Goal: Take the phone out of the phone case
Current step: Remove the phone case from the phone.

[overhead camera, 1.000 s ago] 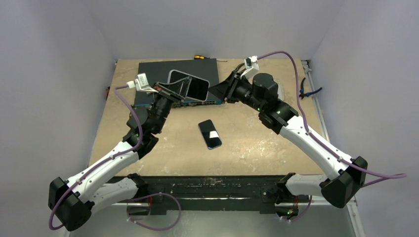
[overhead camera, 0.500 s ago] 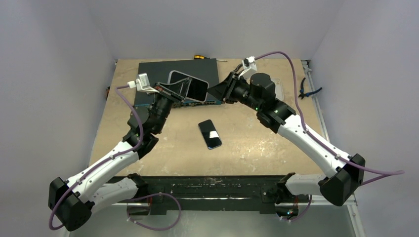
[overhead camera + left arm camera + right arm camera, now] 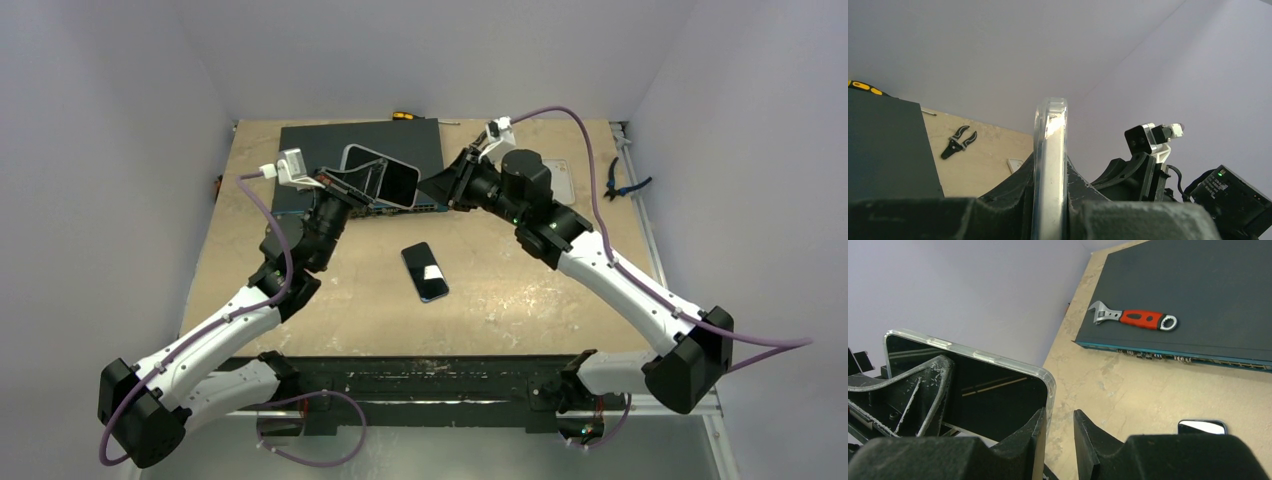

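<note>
Left gripper (image 3: 1049,185) is clamped on the phone case (image 3: 392,180), held aloft at upper centre, the phone (image 3: 993,390) apparently seated within. Right gripper (image 3: 1058,415), fingers (image 3: 1018,450) slightly apart, straddles its corner; the rim should be peeled there against a firm hold. Beyond, tan table (image 3: 520,290) and pale walls (image 3: 420,60) are seen.

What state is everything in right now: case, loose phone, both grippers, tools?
phone case: lifted off the table, tilted, a dark glossy face filling it.
left gripper: shut on the phone case.
right gripper: nearly closed at the phone case's corner; grip unclear.
loose phone: flat on the table, untouched.
wrench: lying flat on the black box.
pliers: lying on the table, handles apart.
</note>
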### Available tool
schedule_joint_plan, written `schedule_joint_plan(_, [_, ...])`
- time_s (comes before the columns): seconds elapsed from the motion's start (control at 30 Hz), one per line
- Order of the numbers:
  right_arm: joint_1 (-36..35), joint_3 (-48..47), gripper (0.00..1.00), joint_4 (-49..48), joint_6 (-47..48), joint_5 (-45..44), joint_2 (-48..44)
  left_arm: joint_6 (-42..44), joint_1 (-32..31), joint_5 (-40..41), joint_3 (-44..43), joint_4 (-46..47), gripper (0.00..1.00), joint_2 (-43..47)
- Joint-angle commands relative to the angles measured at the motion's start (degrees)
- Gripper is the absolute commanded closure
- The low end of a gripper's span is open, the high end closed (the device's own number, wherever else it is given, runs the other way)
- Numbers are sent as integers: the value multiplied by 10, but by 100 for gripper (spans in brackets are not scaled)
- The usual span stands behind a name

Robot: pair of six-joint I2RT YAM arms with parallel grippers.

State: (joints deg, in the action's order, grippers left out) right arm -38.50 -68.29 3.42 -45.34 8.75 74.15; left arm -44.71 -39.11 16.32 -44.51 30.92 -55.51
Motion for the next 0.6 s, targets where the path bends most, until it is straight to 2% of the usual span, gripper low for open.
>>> schedule_joint_plan(0.0, [-8,30,72,84,27,9,35,-54,-8,-36,-58,186,100,31])
schedule_joint_plan(0.57, [-9,44,75,79,28,16,47,-46,-8,-35,-66,184,100,38])
